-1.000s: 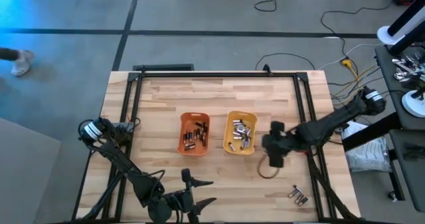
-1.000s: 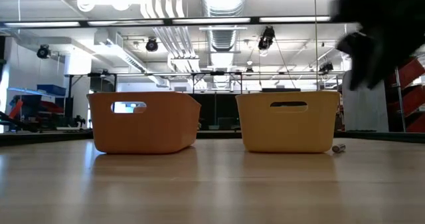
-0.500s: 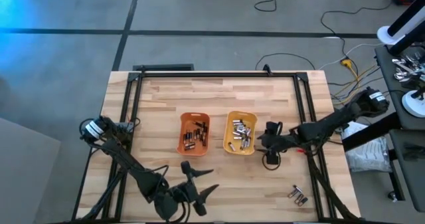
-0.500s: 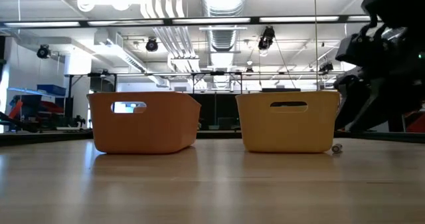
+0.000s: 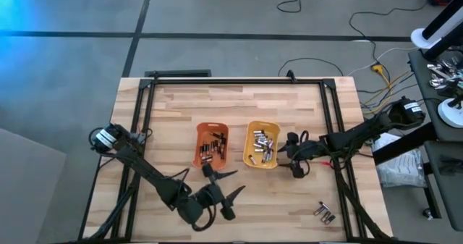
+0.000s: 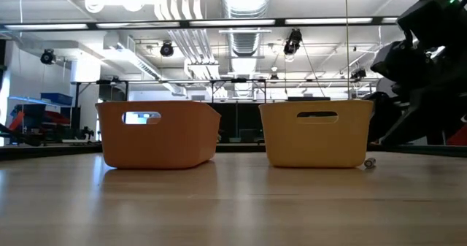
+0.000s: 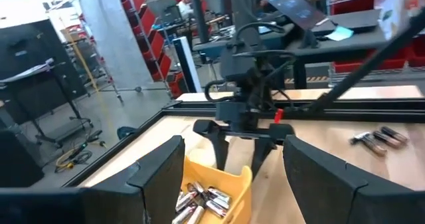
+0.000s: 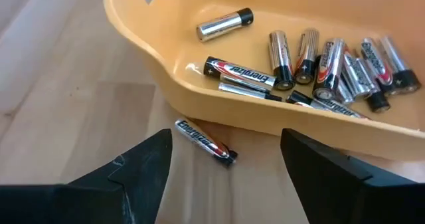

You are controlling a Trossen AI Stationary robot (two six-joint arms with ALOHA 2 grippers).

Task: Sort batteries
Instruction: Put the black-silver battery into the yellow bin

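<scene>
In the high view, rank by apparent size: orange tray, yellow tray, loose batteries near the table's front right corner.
1-2. Orange tray and yellow tray: they look alike, so no ranking.
3. Loose batteries: far smaller than either tray.

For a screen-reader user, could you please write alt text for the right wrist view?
The right gripper, fingers open, hovers over a single silver battery lying on the wooden table beside the yellow tray, which holds many silvery batteries.

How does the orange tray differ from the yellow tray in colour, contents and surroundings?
The orange tray holds mostly dark batteries; the yellow tray holds mostly silvery ones. One loose battery lies on the table beside the yellow tray, none beside the orange. Both share the same shape and handle slots.
</scene>
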